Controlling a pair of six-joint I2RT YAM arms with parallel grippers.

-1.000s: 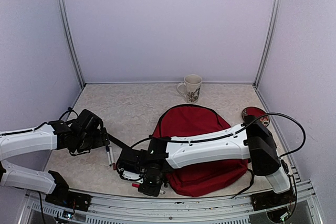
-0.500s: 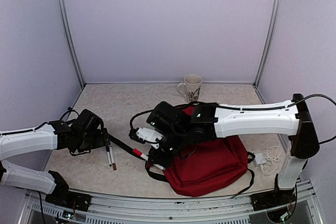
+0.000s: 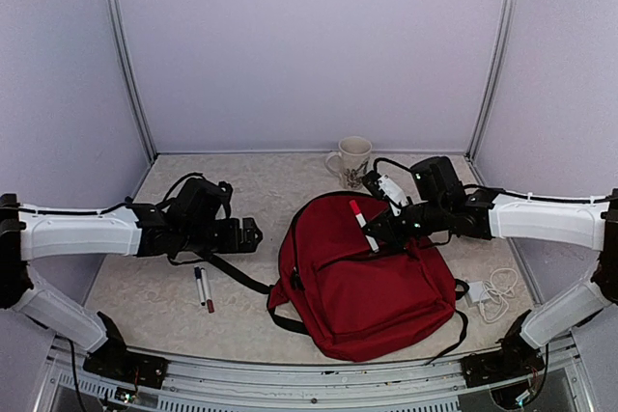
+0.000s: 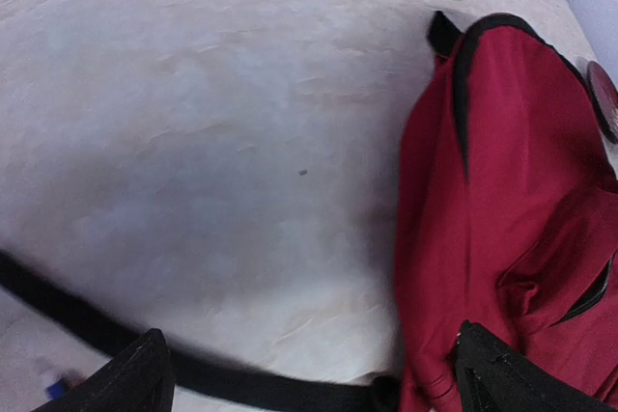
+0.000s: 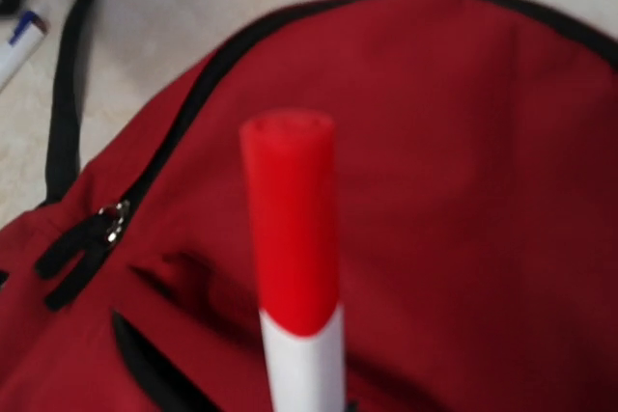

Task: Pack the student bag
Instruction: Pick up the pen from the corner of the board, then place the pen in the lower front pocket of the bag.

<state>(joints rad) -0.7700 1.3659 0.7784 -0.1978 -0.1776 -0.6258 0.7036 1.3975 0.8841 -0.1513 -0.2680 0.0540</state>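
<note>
The student bag (image 3: 372,287) lies flat on the bench (image 3: 241,190), toward its near right side, with one black strap (image 3: 237,274) running out to the left. Left of that strap two markers (image 3: 203,288) lie side by side, and a white cable (image 3: 494,291) sits at the bag's right. The left tool (image 3: 249,234) hangs low beside the bag, fingers wide apart and holding nothing. The right tool (image 3: 379,232) is clamped on a red-capped white marker (image 5: 290,229) above the bag's upper part. A mug (image 3: 353,161) stands near the far edge.
</note>
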